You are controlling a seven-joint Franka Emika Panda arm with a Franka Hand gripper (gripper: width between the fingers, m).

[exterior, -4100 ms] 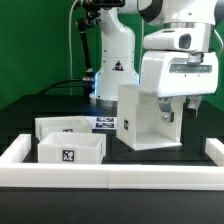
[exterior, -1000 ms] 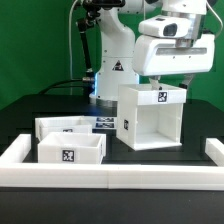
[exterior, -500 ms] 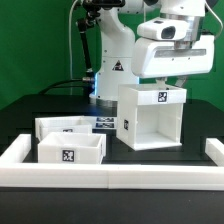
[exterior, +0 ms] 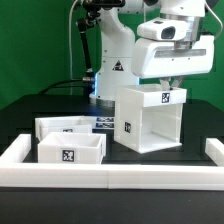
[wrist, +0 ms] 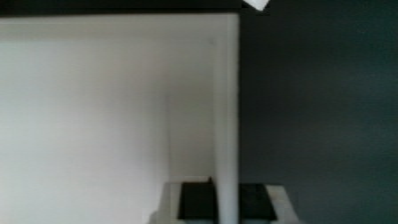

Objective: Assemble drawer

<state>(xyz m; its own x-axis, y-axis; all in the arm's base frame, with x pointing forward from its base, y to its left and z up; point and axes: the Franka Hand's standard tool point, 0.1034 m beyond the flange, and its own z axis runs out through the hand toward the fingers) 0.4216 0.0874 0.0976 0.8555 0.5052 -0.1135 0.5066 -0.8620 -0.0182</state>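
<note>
Exterior view's foreground: a long low white border wall (exterior: 110, 178) ran along the front of the dark surface (exterior: 30, 110) and turned back at both ends.
Front tray (exterior: 70, 152): it sat just behind that wall, open side up, tag facing the camera, long axis running across the view.
Rear tray (exterior: 62, 126): it lay just behind the front tray and parallel to it, so the 2 trays looked close together or touching.
Marker board (exterior: 103, 123): it lay flat between the trays and the housing.
Housing (exterior: 150, 125): it stood upright on the surface to the right of the trays, with its open face toward the camera, 1 tag on its top and 1 on its left side.
Gripper (exterior: 171, 84): it hung under the robot arm (exterior: 175, 50) at the housing's top right corner.
Wrist view: 2 dark fingers (wrist: 267, 202) stood either side of a thin white wall (wrist: 226, 120) of the housing; they pinched it.
Key relation: both trays lay lower than the gripper and well to its left in the exterior view.
Judgement: the trays' long sides ran across the housing's opening, so a tray would probably need turning before it could slide in.
</note>
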